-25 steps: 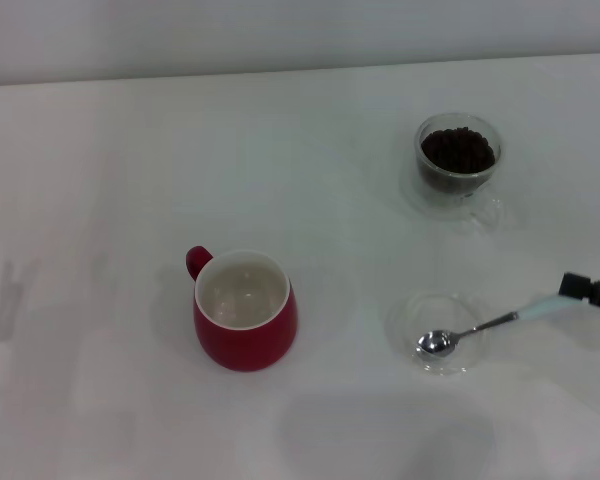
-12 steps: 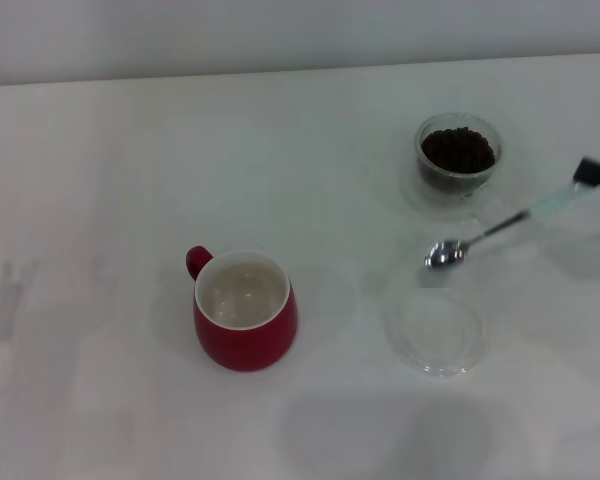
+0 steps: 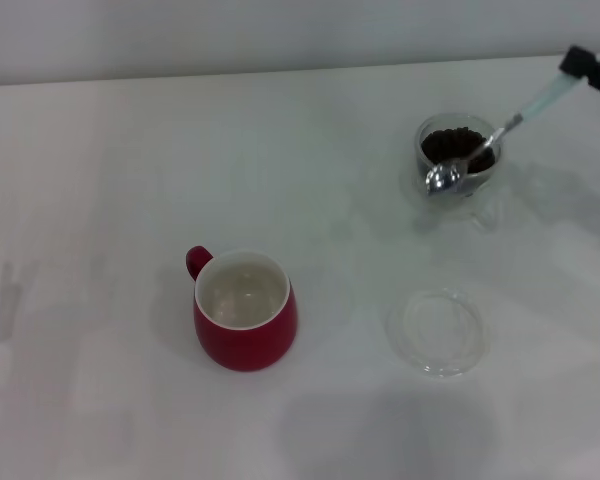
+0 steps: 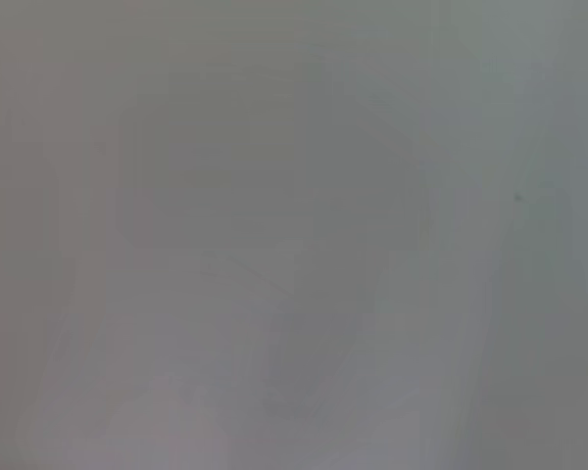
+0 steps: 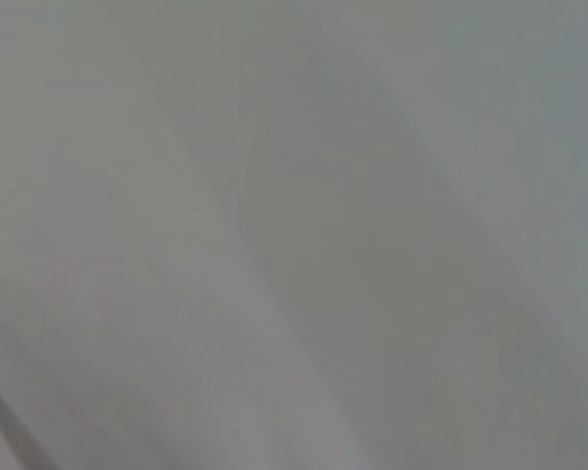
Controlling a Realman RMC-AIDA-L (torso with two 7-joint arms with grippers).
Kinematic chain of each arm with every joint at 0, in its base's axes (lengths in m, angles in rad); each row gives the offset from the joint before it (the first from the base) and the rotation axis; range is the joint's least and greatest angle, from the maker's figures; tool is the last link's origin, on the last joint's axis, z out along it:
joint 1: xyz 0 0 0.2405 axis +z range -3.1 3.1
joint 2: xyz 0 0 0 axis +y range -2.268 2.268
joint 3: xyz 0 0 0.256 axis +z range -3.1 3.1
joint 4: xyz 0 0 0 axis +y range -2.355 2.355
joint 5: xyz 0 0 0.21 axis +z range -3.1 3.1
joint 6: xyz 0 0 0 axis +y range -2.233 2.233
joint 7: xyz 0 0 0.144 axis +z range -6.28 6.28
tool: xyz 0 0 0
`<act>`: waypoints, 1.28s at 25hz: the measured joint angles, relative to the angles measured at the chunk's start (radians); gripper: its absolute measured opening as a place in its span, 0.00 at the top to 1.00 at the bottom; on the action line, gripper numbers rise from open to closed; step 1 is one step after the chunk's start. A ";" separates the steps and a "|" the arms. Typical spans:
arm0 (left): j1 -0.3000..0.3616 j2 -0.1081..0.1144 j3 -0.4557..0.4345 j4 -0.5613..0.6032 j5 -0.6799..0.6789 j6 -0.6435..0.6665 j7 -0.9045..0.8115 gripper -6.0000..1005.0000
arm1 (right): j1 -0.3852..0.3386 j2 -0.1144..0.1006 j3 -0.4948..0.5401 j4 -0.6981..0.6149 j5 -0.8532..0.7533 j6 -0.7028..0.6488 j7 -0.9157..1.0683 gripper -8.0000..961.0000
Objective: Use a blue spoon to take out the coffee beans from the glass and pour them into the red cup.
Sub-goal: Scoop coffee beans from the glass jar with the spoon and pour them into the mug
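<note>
One blue spoon [image 3: 490,142], lifted off the clear saucer [image 3: 438,331] since a second ago, is now hanging tilted with its bowl at the near rim of the glass [image 3: 458,160], over the coffee beans [image 3: 456,147]. Right gripper [image 3: 592,72]: jaws gripping the handle. Scooping is about to begin; red cup [image 3: 244,311] standing empty, well apart on the bench [image 3: 130,180].

Glass [image 3: 458,158] behind saucer [image 3: 438,332], right of red cup [image 3: 244,311]
</note>
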 joint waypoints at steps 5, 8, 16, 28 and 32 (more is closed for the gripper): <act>-0.001 0.000 0.001 0.000 0.000 0.000 0.000 0.27 | 0.043 -0.001 0.000 0.001 0.028 0.055 -0.031 0.84; -0.002 0.000 0.002 0.000 0.000 0.000 0.000 0.27 | 0.059 -0.001 0.000 0.002 0.052 0.074 -0.054 0.84; -0.004 0.000 0.002 0.000 0.000 0.000 0.000 0.27 | 0.076 0.000 -0.002 0.003 0.092 0.102 -0.143 0.84; -0.009 0.000 0.002 0.000 0.000 0.000 0.000 0.27 | 0.082 0.052 0.002 0.003 0.104 0.167 -0.295 0.84; -0.008 0.000 0.002 0.000 0.000 0.000 0.000 0.27 | 0.083 0.065 0.000 0.001 0.124 0.188 -0.339 0.84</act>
